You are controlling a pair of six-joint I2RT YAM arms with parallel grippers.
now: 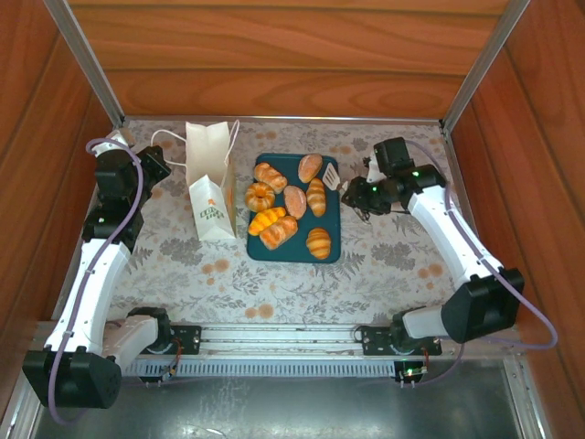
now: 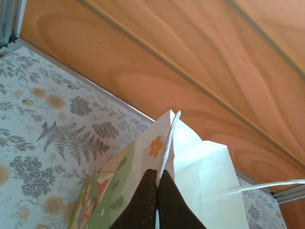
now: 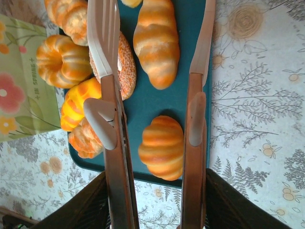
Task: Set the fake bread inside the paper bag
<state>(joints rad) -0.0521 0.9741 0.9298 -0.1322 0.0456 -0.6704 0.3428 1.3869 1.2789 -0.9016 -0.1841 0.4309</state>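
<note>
Several glossy golden and orange fake breads [image 1: 283, 206] lie on a dark teal tray [image 1: 294, 252]. The white paper bag [image 1: 210, 183] stands upright just left of the tray. My left gripper [image 2: 157, 172] is shut on the bag's white cord handle. My right gripper [image 3: 157, 191] holds brown tongs [image 3: 112, 143], whose two arms are spread apart. It hovers over the tray's right side. A striped round bun [image 3: 162, 145] lies between the tong arms, below them. A long roll [image 3: 156, 43] and a ring bun [image 3: 61, 59] lie further on.
The floral tablecloth [image 1: 393, 265] covers the table. Wooden walls [image 1: 292, 64] close in the back and both sides. In the top view the tong tips [image 1: 331, 174] sit over the tray's upper right corner.
</note>
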